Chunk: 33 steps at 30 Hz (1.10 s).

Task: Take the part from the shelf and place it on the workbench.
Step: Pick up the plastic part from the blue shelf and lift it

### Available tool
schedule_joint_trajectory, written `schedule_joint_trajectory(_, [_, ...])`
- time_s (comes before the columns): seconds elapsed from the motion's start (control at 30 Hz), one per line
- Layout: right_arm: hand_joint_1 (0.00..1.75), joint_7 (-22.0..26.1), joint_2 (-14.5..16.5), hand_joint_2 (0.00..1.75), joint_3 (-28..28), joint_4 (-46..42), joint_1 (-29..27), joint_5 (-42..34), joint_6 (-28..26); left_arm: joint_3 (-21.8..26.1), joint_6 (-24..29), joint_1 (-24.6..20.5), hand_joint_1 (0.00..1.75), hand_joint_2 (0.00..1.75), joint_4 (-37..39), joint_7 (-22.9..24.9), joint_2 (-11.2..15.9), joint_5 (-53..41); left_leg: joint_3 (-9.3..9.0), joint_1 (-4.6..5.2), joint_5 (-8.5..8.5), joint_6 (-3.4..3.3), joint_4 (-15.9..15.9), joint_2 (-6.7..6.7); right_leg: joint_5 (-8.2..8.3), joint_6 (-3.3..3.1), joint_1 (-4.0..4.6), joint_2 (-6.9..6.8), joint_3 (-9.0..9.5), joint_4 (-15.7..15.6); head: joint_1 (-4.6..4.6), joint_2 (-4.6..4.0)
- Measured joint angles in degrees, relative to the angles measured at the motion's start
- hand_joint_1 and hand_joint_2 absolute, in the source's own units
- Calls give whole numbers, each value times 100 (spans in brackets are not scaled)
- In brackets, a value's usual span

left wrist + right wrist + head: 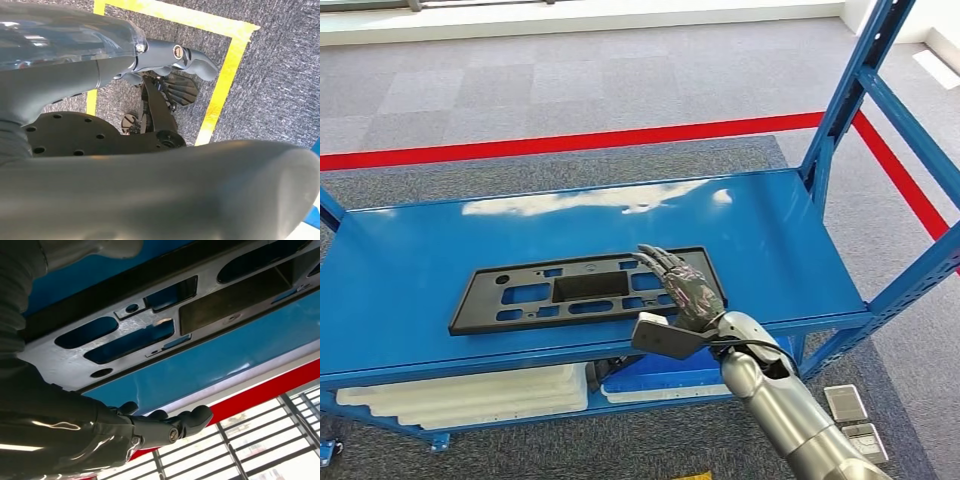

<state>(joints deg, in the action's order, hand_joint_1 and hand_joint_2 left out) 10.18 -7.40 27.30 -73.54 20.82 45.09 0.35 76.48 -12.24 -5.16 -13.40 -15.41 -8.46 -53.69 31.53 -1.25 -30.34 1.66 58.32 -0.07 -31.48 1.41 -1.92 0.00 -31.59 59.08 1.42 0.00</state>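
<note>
The part (487, 298) is a long flat black plate with several cut-outs, lying on the upper deck of the blue shelf (410, 270). My right hand (687, 290) reaches over the plate's right end with its fingers stretched out and apart, and its thumb is over the shelf. It holds nothing, and I cannot tell whether the fingers touch the plate. In the right wrist view the plate (68, 367) lies between the thumb and the extended fingers of the right hand (113, 435). My left hand (162, 52) hangs over the floor, fingers straight, holding nothing.
A blue upright post (848, 100) stands at the shelf's right rear corner. White foam pads (471, 395) lie on the lower deck. Red tape (546, 145) runs across the grey carpet behind. Small grey boxes (848, 405) sit on the floor at right. Yellow tape (226, 70) marks the floor.
</note>
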Motion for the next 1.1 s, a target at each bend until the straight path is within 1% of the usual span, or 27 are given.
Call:
schedule_joint_trajectory(0.37, [0, -242, 1, 175, 398, 347, 471, 374, -8, 0, -13, -1, 0, 0, 0, -12, -2, 15, -1, 0, 0, 0, 0, 0, 0, 0, 0, 0, 0, 0, 1, 0])
schedule_joint_trajectory(0.73, [0, -270, 43, 175, 773, 757, 936, 44, 368, 0, -39, -11, 0, 0, 0, -36, -25, 16, 0, 0, 0, 0, 0, 0, 1, 0, 0, 1, 0, 0, 1, 0])
schedule_joint_trajectory(1.1, [0, -291, 318, 175, 1347, 1321, 1347, -199, 516, 0, -87, -19, 0, 0, 0, -39, -67, 28, 0, 0, 1, 0, 0, 0, 1, 0, 0, 1, 0, 1, 0, 0])
